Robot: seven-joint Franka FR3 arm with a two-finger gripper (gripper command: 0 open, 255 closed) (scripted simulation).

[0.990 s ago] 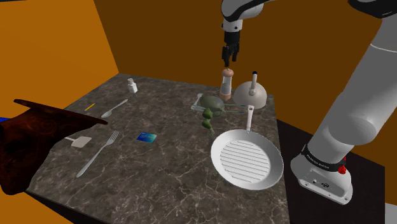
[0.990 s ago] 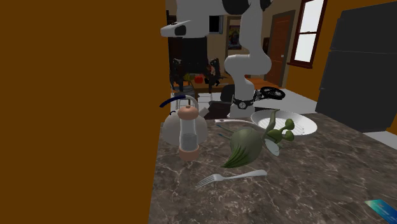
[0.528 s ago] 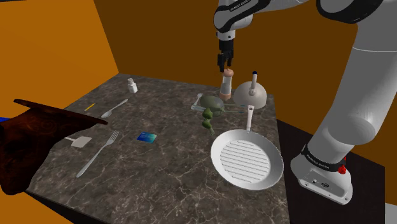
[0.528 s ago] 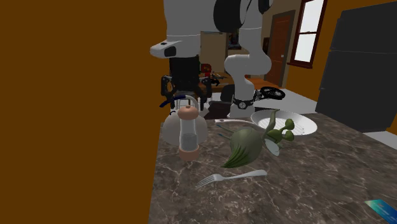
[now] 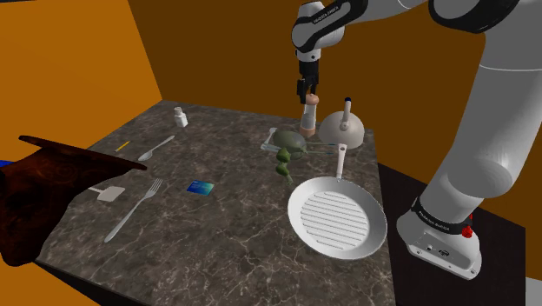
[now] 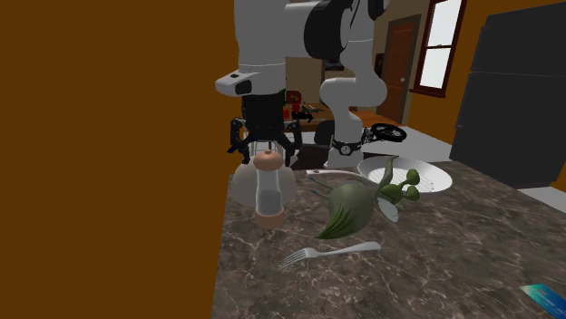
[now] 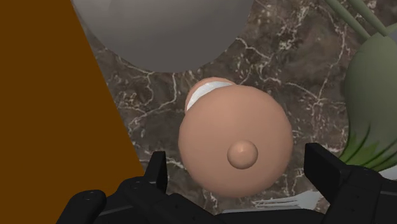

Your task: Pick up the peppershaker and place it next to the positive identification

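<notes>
Since the earlier frame the gripper (image 6: pixel 265 154) has come lower, and its fingertips now flank the knob of the peppershaker (image 6: pixel 270 191) instead of hanging above it. Jaws stand apart. In the wrist view a black finger (image 7: pixel 158 169) sits on each side of the shaker's tan cap with marble showing in both gaps, so nothing is clasped.

The peppershaker stands upright at the far edge of the marble table (image 5: pixel 226 235), just beside a grey domed kettle (image 5: pixel 345 130) and near a green vegetable (image 5: pixel 290 143). From the wrist its body is hidden under the cap, apart from a sliver of white band. The kettle is cut off by the frame edge there.

The blue identification card (image 5: pixel 201 187) lies flat, well apart from the shaker, beside a fork (image 5: pixel 133 210). In the second exterior view the card is cut off at the corner, and an orange-brown wall blocks everything on that view's left. Print on the card cannot be made out.
</notes>
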